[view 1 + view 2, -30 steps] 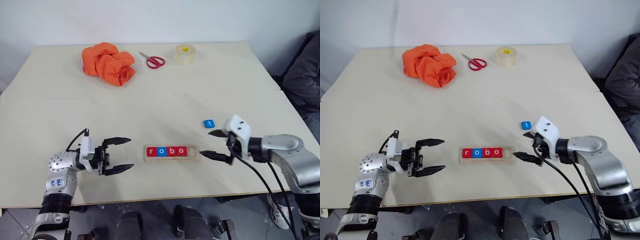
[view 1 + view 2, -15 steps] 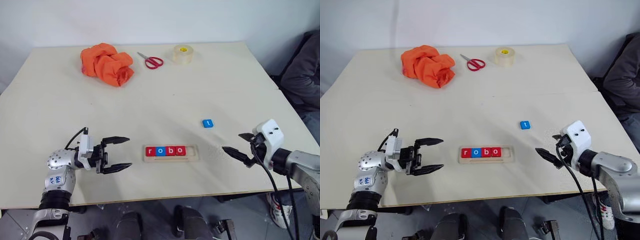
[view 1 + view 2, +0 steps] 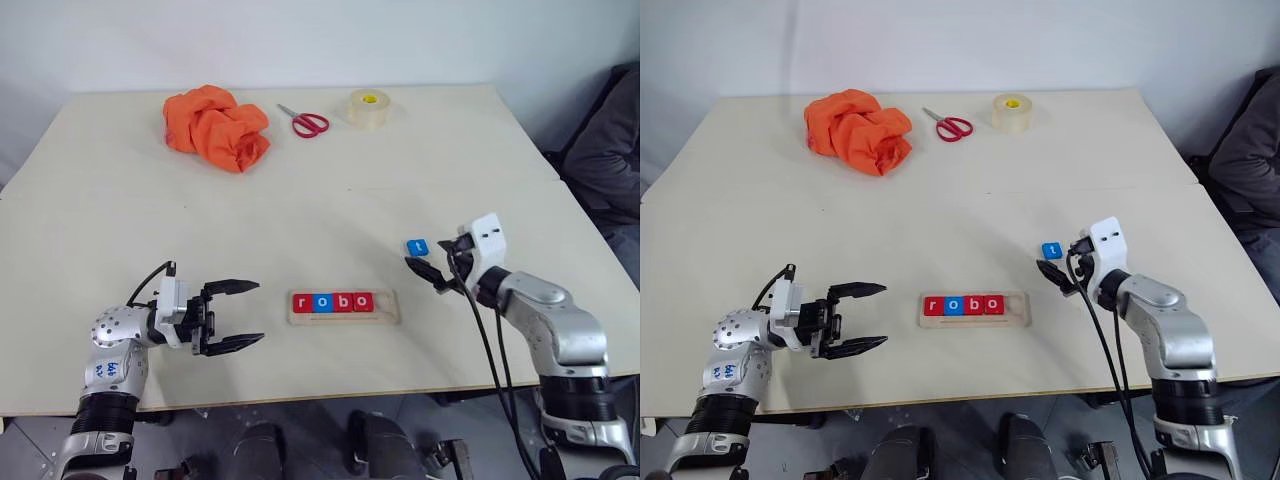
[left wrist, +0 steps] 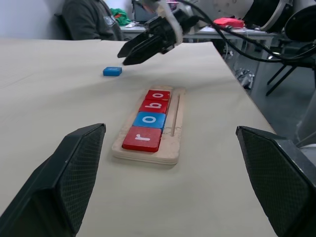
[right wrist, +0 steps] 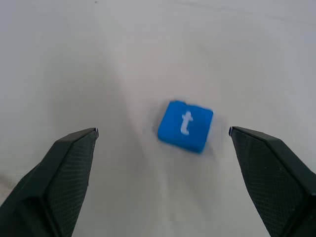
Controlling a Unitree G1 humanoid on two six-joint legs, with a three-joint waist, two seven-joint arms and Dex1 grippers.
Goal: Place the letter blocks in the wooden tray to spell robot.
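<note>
Pale table (image 3: 330, 190) under a plain white wall, with an orange cloth (image 3: 216, 126), red scissors (image 3: 304, 122) and a tape roll (image 3: 367, 107) parked along the far side, well apart from the work.

Held four blocks already in the tray (image 3: 390, 314), near the front edge: red r (image 3: 303, 302), blue o (image 3: 322, 302), red b (image 3: 342, 302), red o (image 3: 362, 301), seated edge to edge from the tray's left end. Left one slot bare at the right end. Lacked only the blue t (image 3: 417, 247), lying flat on the table beyond and to the right of the tray, letter up, touching nothing.

Right gripper (image 3: 437, 259) poised just beside the t, jaws spread wide and empty, the block lying ahead of them and roughly centred between the fingers in the wrist view. Left gripper (image 3: 233, 315) hovered left of the tray, pointed at it, jaws also wide apart and holding nothing.

Judged four fifths done: grasp of the t, carry to the tray and seating in the last slot yet to come.

Plenty of bare table around the t and between it and the tray, so a short clear path. Tight spot likely at the slot itself, hemmed by the red o on one side and the tray's end wall on the other. Table's right edge close behind the right arm, with a seated person (image 3: 610, 150) beyond it.
</note>
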